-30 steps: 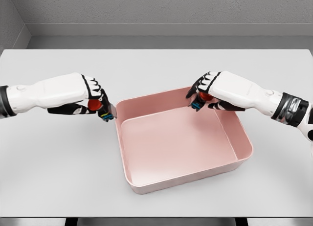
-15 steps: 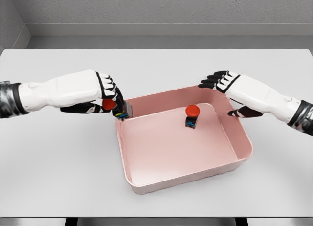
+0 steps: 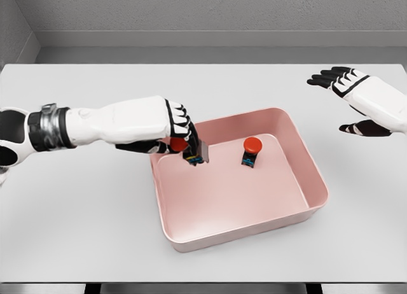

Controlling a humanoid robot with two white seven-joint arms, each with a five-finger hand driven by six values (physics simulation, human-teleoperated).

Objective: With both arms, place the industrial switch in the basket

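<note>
Head view: left hand [image 3: 172,125], closed round a red-capped industrial switch [image 3: 191,151], had advanced over the pink basket [image 3: 311,179] rim. Second switch [image 3: 250,151] stood inside, released. Right hand [image 3: 356,100], fingers spread and empty, had withdrawn rightward. One drop outstanding.

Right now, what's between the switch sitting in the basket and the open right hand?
In the head view, only the pink basket's far-right wall and bare table lie between the released switch and the right hand.
</note>
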